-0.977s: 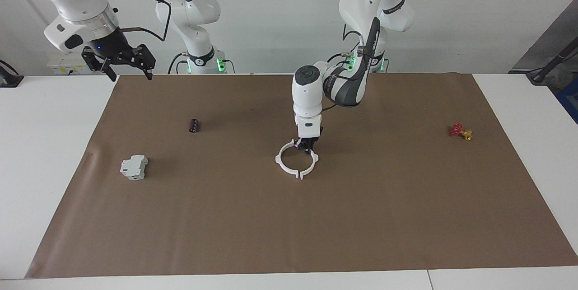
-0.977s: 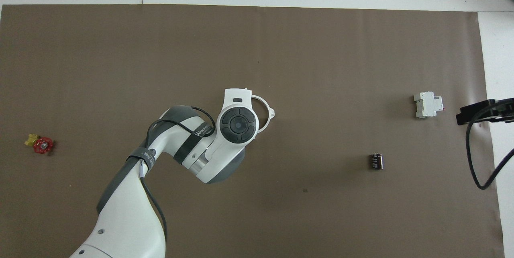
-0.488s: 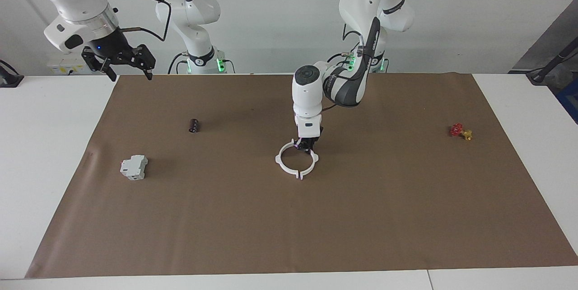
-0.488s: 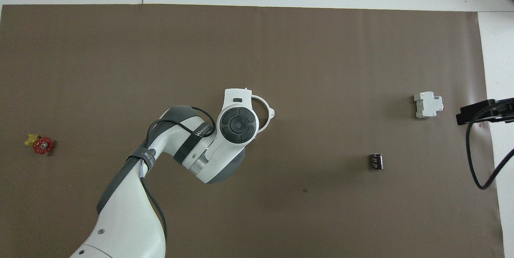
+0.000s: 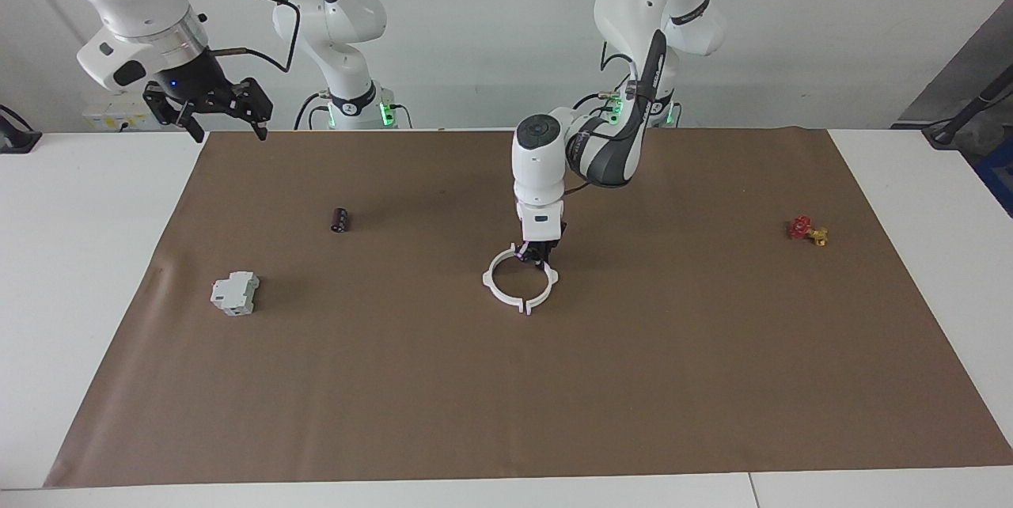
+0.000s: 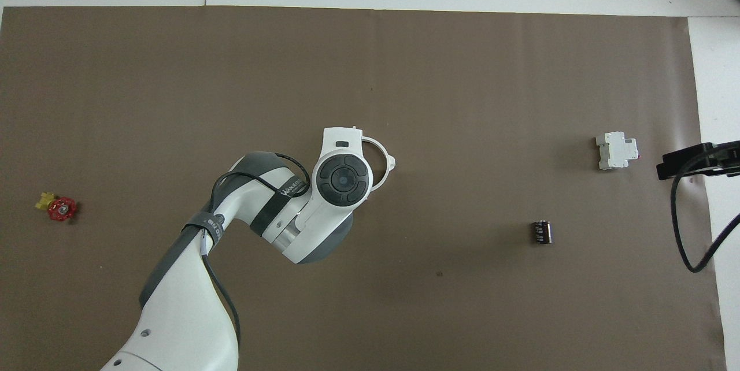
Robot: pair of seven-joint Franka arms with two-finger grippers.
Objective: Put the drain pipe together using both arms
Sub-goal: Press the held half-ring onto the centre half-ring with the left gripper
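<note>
White drain pipe (image 5: 520, 287) whole facing, left tool (image 5: 540, 256) clamped

Facing view: set high across the table (image 5: 95, 271), looked back at both arm bases, whole brown mat (image 5: 633, 381) within reach of sight. Overhead view: hung above the robots' own edge, aimed steeply down and forward. Shared: the mat (image 6: 462, 82), turned half round between them.
</note>
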